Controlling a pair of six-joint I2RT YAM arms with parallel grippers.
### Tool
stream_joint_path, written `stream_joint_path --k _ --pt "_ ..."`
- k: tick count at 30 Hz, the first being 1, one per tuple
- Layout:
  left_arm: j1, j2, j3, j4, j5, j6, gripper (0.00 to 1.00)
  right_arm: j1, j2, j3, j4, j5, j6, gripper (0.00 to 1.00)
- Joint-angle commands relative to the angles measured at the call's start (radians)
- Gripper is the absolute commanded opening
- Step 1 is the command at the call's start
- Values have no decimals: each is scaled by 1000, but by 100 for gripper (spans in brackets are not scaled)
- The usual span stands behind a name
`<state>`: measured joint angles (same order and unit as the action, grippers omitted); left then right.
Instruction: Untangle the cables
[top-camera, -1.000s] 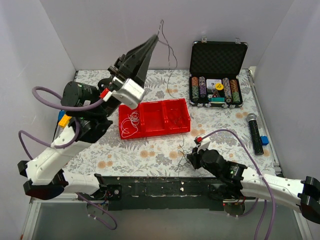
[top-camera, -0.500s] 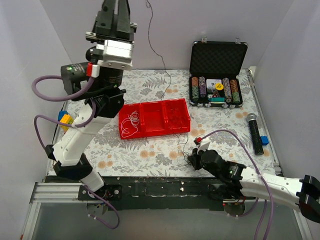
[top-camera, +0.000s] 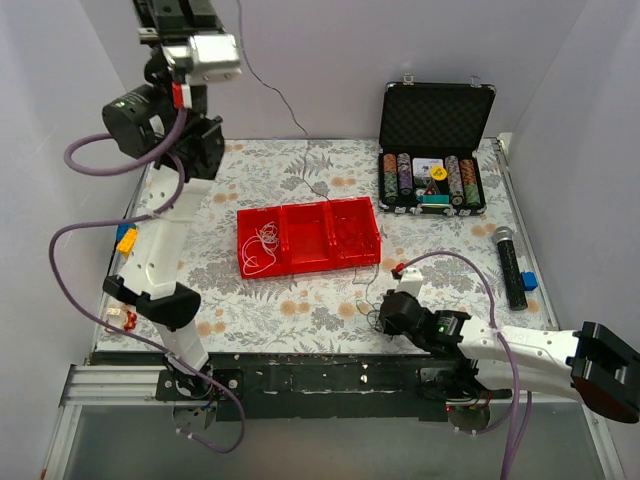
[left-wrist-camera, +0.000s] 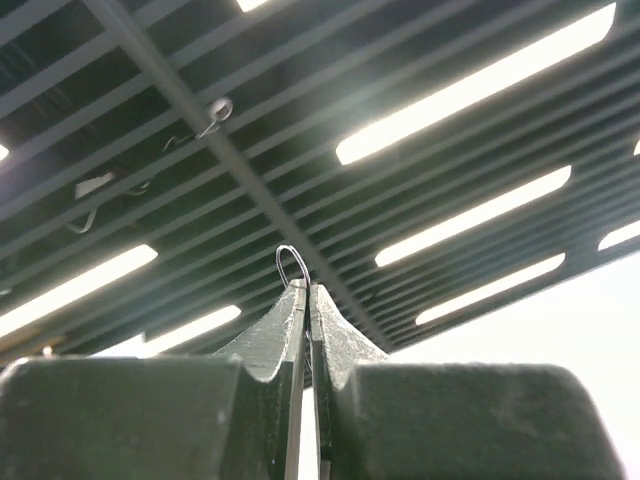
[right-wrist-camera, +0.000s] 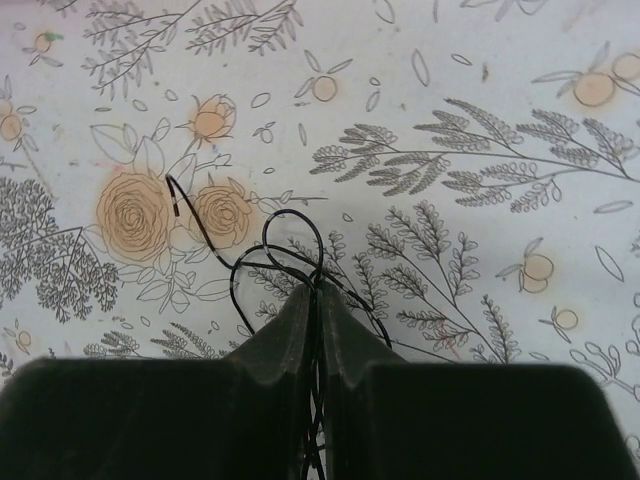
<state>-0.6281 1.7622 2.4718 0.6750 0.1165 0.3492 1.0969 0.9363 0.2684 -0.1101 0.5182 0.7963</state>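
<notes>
A thin black cable (top-camera: 270, 85) runs from the top of the top view down over the table to the front. My left gripper (left-wrist-camera: 307, 290) is raised high, partly out of the top view, and is shut on a small loop of this cable (left-wrist-camera: 292, 262). My right gripper (top-camera: 378, 318) is low over the table's front middle. It is shut on a tangle of black cable loops (right-wrist-camera: 290, 225) that lie on the flowered cloth. More thin white cables (top-camera: 262, 245) and dark cables (top-camera: 350, 235) lie in the red tray (top-camera: 310, 267).
An open black case of poker chips (top-camera: 435, 150) stands at the back right. A black microphone (top-camera: 510, 265) and a blue block (top-camera: 529, 281) lie at the right. A yellow and blue item (top-camera: 125, 240) sits at the left edge.
My left arm has risen and swung left, drawing the black cable higher and further left. My right gripper has stayed in place on the tangle.
</notes>
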Motion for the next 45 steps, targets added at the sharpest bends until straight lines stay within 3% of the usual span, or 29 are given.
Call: stream_joint_path --k 1,7,11,12,14,17,20,24,30,35,37,41,45 --pt "314 -87 -89 66 -87 -172 0 23 17 37 -335 132 270 1" --pt "707 -236 -329 60 -92 -342 0 24 -204 81 -480 308 371 1" --pt "939 -251 -381 18 -78 -485 0 24 -258 205 -659 457 454 1" --pt "997 -259 -404 20 -66 -524 0 24 -260 248 -753 515 543 1" --pt "1067 -276 -459 25 -38 -590 0 23 -284 310 -908 618 644 1" --pt "1087 -317 -529 6 21 -647 0 24 -361 331 -896 709 560 1" --pt "1085 -326 -565 29 72 -650 0 18 -442 362 -1155 773 824 1" --pt "1085 -288 -550 -6 63 -632 0 -2 -595 408 -1186 816 745 1" --pt "1087 -273 -602 2 81 -607 0 -3 -603 526 -1191 925 624 1" --pt "1085 -239 -623 1 63 -538 0 -3 -709 638 -1169 1025 508 1" --pt "1087 -222 -617 -32 57 -527 0 -2 -769 670 -1047 1072 325 1" --pt "1087 -214 -642 -60 103 -533 0 21 -918 660 -558 1196 -240 1" --pt "1085 -173 -630 -106 97 -503 0 44 -981 725 -568 1212 -304 1"
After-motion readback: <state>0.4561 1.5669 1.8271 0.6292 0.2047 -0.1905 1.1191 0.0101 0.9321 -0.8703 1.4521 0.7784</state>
